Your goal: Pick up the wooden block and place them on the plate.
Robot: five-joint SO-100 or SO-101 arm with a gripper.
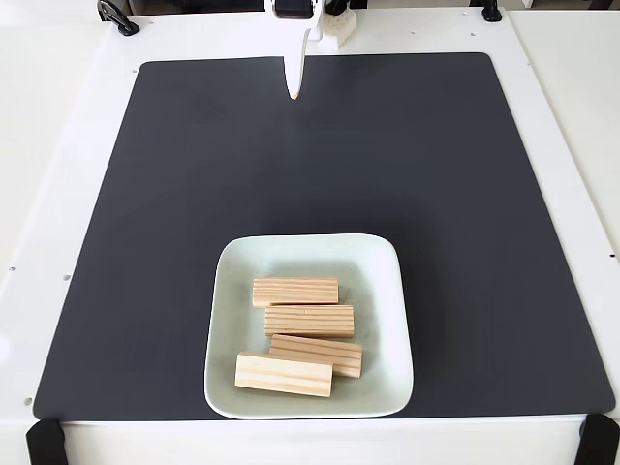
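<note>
White and narrow, the claw (pixel 294 89) hangs at the top edge of the fixed view, its tip tapering to a point just inside the far border of the black mat (pixel 174 194). Its fingers seem pressed together into a single wedge with nothing between them, though the view is too distant to be sure, so I cannot tell its state for certain.

Well below the claw, toward the near edge of the mat and almost straight down the view from it, sits the pale mint-white square plate (pixel 387 291). All four wooden blocks lie inside it, each with its long side running roughly across the view. Nearest the claw is the top block (pixel 295 292); touching it below is the second block (pixel 309 321); next comes the third block (pixel 316 355), slightly tilted; farthest from the claw is the fourth block (pixel 283 375), resting against the third block near the plate's front rim.
</note>
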